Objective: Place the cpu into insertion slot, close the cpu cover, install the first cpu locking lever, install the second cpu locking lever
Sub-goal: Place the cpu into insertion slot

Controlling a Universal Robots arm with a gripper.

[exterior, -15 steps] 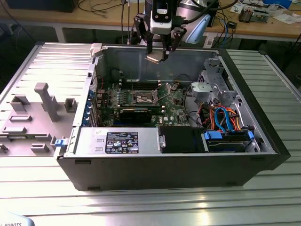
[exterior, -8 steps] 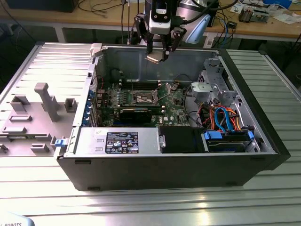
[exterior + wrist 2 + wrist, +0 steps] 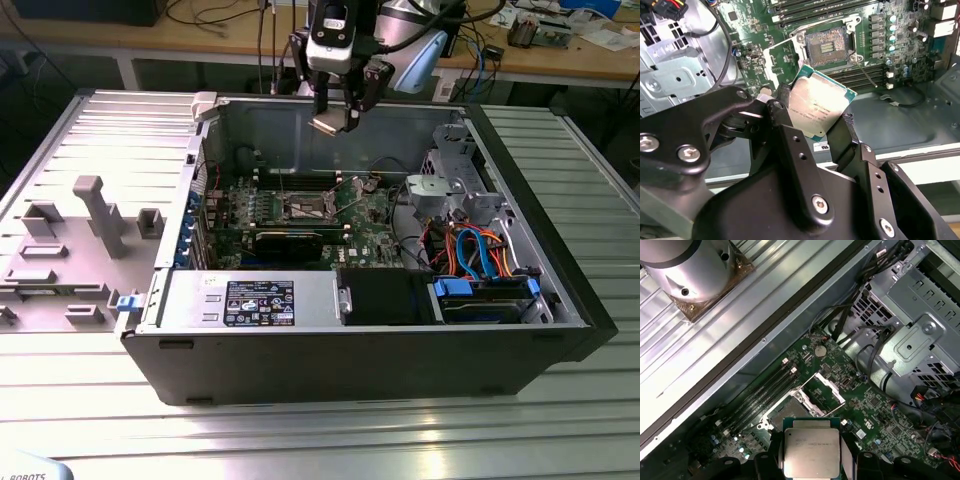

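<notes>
Clenched on the cpu, our tool presses its two black fingers against opposite edges of the chip. In the exterior view we see the tool hanging in the air over the far wall of the open computer case, which lies on its side on the ribbed metal worktop.

Inside the case the green motherboard lies flat. On it the insertion slot is bare, its dark centre showing inside the silver rim. In the first wrist view the cpu cover stands swung up beside the slot.

The cpu is well apart from the slot and touches nothing but the fingers. Its silvery top faces back toward the wrist cameras. It is close to square, and its slightly longer sides run along the fingers. In the exterior view the chip looks slightly tilted.
</notes>
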